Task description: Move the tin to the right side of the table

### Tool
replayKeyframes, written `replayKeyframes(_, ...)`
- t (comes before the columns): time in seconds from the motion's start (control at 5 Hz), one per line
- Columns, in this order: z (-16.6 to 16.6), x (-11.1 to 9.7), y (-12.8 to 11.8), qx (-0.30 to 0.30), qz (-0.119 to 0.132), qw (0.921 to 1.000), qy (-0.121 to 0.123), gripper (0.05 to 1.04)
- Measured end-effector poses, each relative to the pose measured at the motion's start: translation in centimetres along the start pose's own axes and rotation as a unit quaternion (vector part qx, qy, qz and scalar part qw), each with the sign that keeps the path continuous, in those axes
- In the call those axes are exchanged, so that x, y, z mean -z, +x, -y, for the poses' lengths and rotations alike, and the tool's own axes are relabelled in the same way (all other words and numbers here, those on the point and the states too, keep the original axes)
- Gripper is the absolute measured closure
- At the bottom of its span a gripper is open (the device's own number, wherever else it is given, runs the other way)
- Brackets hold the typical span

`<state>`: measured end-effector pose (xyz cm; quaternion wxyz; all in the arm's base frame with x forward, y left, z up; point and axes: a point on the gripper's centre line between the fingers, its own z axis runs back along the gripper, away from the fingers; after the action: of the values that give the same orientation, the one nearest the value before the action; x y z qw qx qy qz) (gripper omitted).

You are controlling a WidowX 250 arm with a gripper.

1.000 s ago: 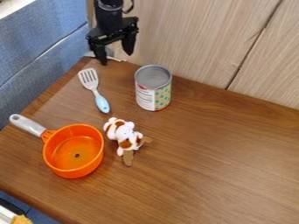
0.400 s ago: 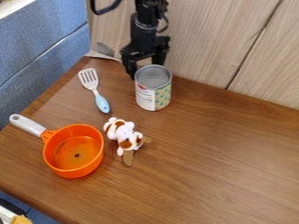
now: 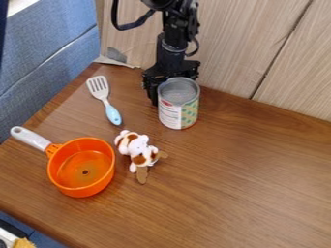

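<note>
- Camera view: my black gripper point(image 3: 169, 72) is just behind the cylindrical metal tin point(image 3: 179, 110), jaws spread, one hidden by it.
- The tin stands upright on wood-grained counter point(image 3: 252, 169).
- Left of it, slotted spatula point(image 3: 112, 114); nearer the camera, plush toy point(image 3: 138, 149), round pan point(image 3: 79, 186).

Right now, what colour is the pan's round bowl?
Bright orange, best seen in the camera view.

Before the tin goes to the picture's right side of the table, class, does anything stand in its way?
Nothing visible stands between the tin and the right side of the table. The spatula, orange pan and stuffed toy all lie to the tin's left in the picture.
</note>
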<state>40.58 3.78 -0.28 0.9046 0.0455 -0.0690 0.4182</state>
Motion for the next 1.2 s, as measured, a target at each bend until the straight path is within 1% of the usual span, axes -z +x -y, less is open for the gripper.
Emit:
replayKeyframes(0.4, -0.5, -1.7, -4.0, 0.071, 0.003, 0.9974, -0.007, 0.083)
replayKeyframes(0.8, -1.4, -2.4, -8.4, 0.149, 0.003, 0.9889, -0.004, 0.083)
replayKeyframes(1.0, -2.2, -2.8, -11.1, 0.188, 0.000, 0.9821, 0.004, 0.083)
replayKeyframes(1.2, -3.1, -3.0, -12.9, 0.213, -0.005, 0.9770, 0.006, 0.083)
